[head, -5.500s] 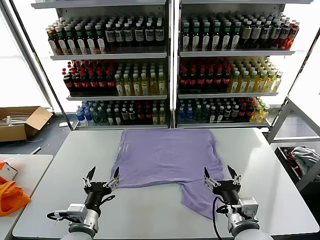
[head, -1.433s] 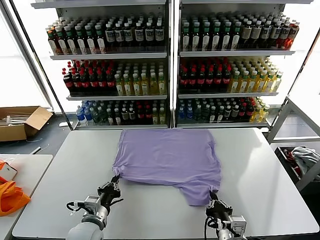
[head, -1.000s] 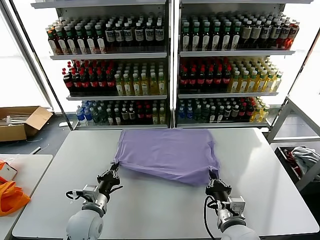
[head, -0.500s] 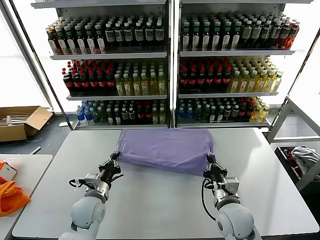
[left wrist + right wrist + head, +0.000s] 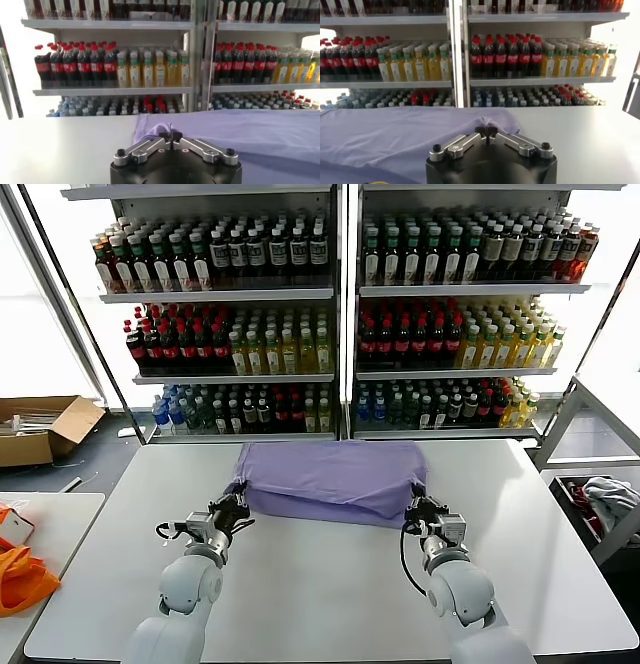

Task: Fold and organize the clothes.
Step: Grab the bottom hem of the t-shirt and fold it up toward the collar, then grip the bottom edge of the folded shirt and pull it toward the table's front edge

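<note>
Bare table [image 5: 330, 584] before folded T-shirt [image 5: 330, 474]

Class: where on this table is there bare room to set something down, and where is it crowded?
Bare: the near table between both arms, plus strips outside each arm. Crowded: the far middle, where the T-shirt lies pinched by the left gripper and right gripper.

clothes [image 5: 330, 474]: lavender T-shirt | doubled over, front fold lifted | spread along surface's far edge, centred
</note>
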Controlling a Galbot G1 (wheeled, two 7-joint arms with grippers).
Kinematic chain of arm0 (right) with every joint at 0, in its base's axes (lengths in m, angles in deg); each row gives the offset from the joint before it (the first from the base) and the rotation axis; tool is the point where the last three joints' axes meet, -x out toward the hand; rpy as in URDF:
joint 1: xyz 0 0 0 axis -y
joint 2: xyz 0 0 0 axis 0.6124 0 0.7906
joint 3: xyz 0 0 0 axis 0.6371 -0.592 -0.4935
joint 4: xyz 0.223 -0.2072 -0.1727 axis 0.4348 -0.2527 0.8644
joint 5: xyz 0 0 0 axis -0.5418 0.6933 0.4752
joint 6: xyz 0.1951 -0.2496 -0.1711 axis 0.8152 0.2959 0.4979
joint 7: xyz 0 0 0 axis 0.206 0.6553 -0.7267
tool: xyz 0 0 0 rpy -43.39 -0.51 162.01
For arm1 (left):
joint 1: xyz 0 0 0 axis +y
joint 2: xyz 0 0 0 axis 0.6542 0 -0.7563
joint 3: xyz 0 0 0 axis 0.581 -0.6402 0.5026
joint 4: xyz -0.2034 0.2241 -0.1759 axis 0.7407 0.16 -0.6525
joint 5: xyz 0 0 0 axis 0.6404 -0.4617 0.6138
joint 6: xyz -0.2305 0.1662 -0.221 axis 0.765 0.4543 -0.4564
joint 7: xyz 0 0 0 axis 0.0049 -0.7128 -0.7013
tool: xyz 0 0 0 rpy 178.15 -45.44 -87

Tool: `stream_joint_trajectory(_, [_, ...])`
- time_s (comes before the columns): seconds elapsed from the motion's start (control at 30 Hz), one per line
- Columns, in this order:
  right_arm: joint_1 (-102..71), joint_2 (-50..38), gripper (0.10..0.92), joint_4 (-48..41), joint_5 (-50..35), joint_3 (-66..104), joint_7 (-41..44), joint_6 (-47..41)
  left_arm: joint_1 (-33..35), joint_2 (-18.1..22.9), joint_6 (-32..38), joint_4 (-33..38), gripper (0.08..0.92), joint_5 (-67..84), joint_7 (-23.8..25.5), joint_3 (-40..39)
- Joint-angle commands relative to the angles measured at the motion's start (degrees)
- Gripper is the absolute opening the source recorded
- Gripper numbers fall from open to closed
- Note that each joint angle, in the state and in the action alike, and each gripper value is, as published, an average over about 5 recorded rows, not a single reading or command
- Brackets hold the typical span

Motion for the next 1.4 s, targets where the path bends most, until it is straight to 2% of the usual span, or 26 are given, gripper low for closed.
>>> stream_joint_trajectory(0.03, [3.71, 0.18, 0.107, -4.22, -0.51, -0.07, 0.10, -0.34, -2.15, -0.03, -0.10, -3.45, 0.084, -0.02, -0.08, -0.58])
stream_joint_trajectory(0.13, [4.04, 0.30, 0.120, -4.47, -0.13, -0.56, 0.14, -1.51, -2.02, -0.11, -0.33, -3.42, 0.088, -0.31, -0.04, -0.50])
stream_joint_trajectory(0.27, [3.37, 0.50, 0.207, -4.39, 0.45, -0.58, -0.21, -3.07, -2.01, 0.12, -0.99, -3.52, 0.148, -1.15, 0.05, -0.32])
stream_joint_trajectory(0.37, [2.93, 0.81, 0.293, -3.83, -1.10, -0.12, -0.72, -3.99, -1.88, 0.30, -1.84, -3.13, 0.234, -1.70, -0.10, -0.26])
stream_joint_trajectory(0.63, [2.88, 2.14, 0.510, 2.15, -13.75, 1.06, -8.39, -4.28, -0.75, -0.02, -5.33, 2.06, 0.468, -0.85, -2.40, 0.67])
stream_joint_trajectory(0.97, [-1.66, 1.26, 0.789, 10.50, -14.48, 1.45, -14.28, -6.23, 2.26, -0.28, -6.42, 4.49, 0.753, -2.00, -2.68, 0.98])
stream_joint_trajectory(1.13, [-6.71, -0.53, 0.821, 13.73, -12.41, 2.60, -15.31, -7.85, 1.98, -0.37, -6.90, 3.98, 0.819, -2.01, -3.03, 1.16])
stream_joint_trajectory(1.4, [-10.71, -1.64, 0.823, 14.77, -12.38, 3.69, -15.11, -7.92, 0.84, -0.25, -6.90, 2.57, 0.823, -2.03, -3.24, 0.75])
